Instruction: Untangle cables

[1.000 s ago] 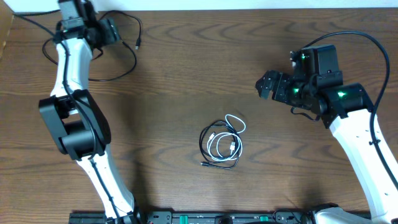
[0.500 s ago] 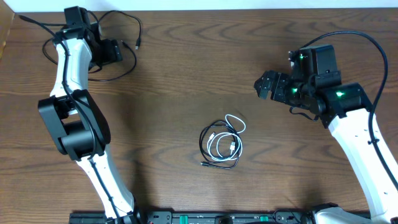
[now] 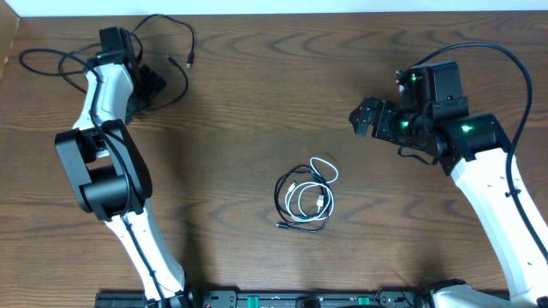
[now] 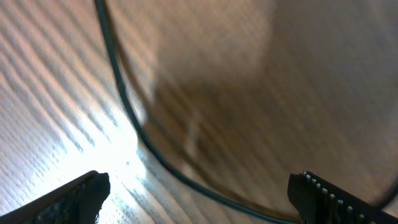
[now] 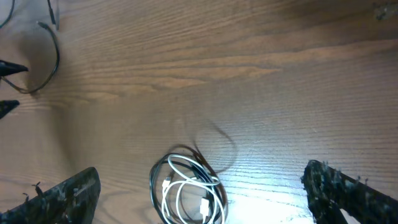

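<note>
One black cable point(image 3: 189, 60) lies loose at the table's far left, looping round my left arm. My left gripper point(image 3: 148, 86) hovers low over it, open and empty. In the left wrist view that cable point(image 4: 142, 137) curves across the wood between the open fingers point(image 4: 199, 199). A white cable and a second black cable lie coiled together in a small tangle point(image 3: 306, 196) at the table's middle. My right gripper point(image 3: 363, 118) is open and empty, up and to the right of the tangle. The tangle point(image 5: 186, 190) shows low in the right wrist view between the open fingers point(image 5: 200, 175).
Brown wooden table point(image 3: 257, 111). A pale wall edge point(image 3: 342, 7) runs along the far side. Thick black wires run along the right arm point(image 3: 514, 77). The loose black cable and the left gripper's tip also show far left in the right wrist view point(image 5: 53, 59).
My left gripper has moved toward the front of the table, away from the far edge. The left arm's own wire now loops out to the left. The right arm and the tangle have not moved.
</note>
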Controlling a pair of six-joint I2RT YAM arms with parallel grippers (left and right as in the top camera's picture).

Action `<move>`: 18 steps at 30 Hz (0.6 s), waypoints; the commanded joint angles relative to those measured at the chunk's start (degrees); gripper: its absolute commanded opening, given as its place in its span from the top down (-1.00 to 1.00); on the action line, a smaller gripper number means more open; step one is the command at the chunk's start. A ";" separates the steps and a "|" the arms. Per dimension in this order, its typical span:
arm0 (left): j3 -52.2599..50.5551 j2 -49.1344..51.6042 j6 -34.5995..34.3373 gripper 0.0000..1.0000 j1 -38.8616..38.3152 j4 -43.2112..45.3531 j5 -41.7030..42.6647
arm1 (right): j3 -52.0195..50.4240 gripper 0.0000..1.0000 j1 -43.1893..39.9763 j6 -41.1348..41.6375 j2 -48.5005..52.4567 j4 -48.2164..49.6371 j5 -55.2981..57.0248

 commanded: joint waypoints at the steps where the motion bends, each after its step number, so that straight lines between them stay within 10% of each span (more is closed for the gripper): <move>1: -1.44 0.52 -3.17 -0.84 0.22 0.96 -1.55 | -0.09 -0.98 0.50 0.20 0.44 -0.04 0.66; 18: -6.71 3.13 -9.79 -0.27 0.15 6.19 -1.46 | -0.09 -0.98 0.48 0.20 0.44 0.17 0.66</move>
